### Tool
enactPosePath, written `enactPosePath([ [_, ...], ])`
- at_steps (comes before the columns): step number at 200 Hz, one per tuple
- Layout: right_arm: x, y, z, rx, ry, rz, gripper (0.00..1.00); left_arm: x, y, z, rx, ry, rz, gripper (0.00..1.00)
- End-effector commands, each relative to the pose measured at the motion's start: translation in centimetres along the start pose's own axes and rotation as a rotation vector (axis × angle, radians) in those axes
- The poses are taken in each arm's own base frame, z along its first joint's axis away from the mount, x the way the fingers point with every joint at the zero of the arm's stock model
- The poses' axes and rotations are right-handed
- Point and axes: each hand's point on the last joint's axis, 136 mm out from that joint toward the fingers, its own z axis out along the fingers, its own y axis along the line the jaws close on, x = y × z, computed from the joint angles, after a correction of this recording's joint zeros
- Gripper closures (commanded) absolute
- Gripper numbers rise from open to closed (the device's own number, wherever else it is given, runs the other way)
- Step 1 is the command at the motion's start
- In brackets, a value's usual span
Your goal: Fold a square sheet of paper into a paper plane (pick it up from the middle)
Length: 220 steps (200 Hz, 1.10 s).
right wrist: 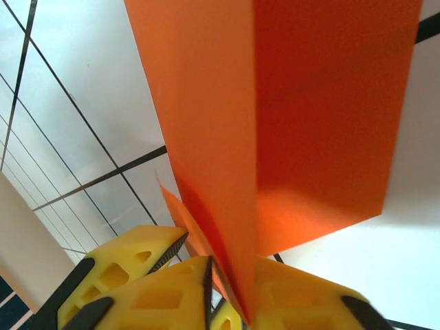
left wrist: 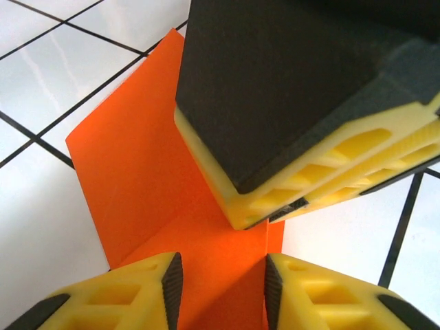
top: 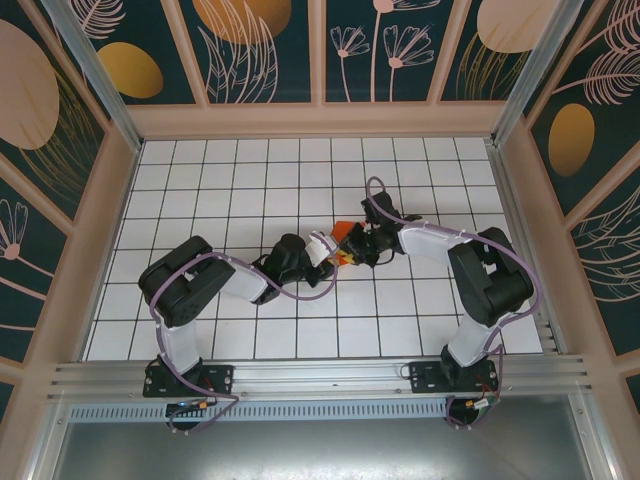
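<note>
Desk [top: 200,320] of white grid tiles spreads under me, boxed in by wall panels [top: 260,50] painted with leaves. My left arm [top: 190,285] and my right arm [top: 480,280] reach in from the near edge and meet close to the middle, a little right of centre. At that meeting point is the square sheet of paper [left wrist: 151,185], bright orange-red and already creased, with one flap lying on the tiles and another part rising in a fold. My right pincer [right wrist: 230,302] has its yellow fingers close on either side of that raised fold; whether they actually pinch it I cannot tell. My left pincer [left wrist: 223,292] faces it from the left, jaws apart, with the paper running into the gap between them. The right pincer's tips sit over the sheet just beyond.
</note>
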Motion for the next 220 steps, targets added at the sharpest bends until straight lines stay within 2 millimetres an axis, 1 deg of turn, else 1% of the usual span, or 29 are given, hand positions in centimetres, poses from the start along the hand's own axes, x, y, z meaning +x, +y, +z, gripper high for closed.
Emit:
enactPosePath([
  [1, -0.2, 0.9, -1.2, -0.025, -0.004, 0.003, 0.73, -1.1, 0.2, 0.4, -0.011, -0.041, 0.018, 0.68],
  [27, -0.9, 0.4, -2.1, -0.022, -0.040, 0.009, 0.62, -1.3, 0.1, 0.3, -0.007, -0.046, 0.008, 0.77],
  [52, -2.2, 0.1, -3.7, -0.029, -0.107, -0.015, 0.49, -1.4, -0.1, 0.2, 0.004, -0.046, -0.013, 0.81],
  [68, -3.0, 0.2, -4.8, -0.043, -0.158, -0.058, 0.44, -1.4, -0.3, 0.2, 0.014, -0.043, -0.045, 0.82],
  [81, -3.5, 0.3, -5.6, -0.058, -0.197, -0.095, 0.42, -1.2, -0.4, 0.3, 0.022, -0.038, -0.089, 0.85],
  [105, -3.8, 0.5, -6.5, -0.110, -0.251, -0.186, 0.41, -1.3, -0.8, 0.4, 0.052, -0.015, -0.195, 0.88],
  [116, -3.4, 1.0, -6.8, -0.151, -0.258, -0.265, 0.41, -1.7, -1.0, 0.2, 0.068, -0.009, -0.251, 0.87],
  [134, -2.7, 0.7, -7.2, -0.181, -0.269, -0.332, 0.41, -2.5, -1.5, 0.0, 0.097, -0.008, -0.332, 0.89],
  [154, -1.9, 0.7, -7.5, -0.243, -0.276, -0.376, 0.41, -1.9, -1.8, 0.3, 0.113, 0.020, -0.444, 0.89],
  [171, -1.5, 0.1, -7.3, -0.246, -0.271, -0.382, 0.43, -1.6, -2.1, 0.5, 0.130, 0.032, -0.523, 0.89],
  [186, -1.3, -0.6, -6.8, -0.242, -0.264, -0.387, 0.45, -1.9, -2.3, 0.4, 0.149, 0.021, -0.581, 0.90],
  [206, -1.0, -0.9, -6.3, -0.257, -0.248, -0.403, 0.48, -2.6, -2.7, 0.2, 0.183, 0.015, -0.639, 0.89],
  [220, -1.0, -1.1, -5.9, -0.259, -0.235, -0.407, 0.50, -2.6, -2.9, 0.3, 0.191, 0.022, -0.686, 0.89],
])
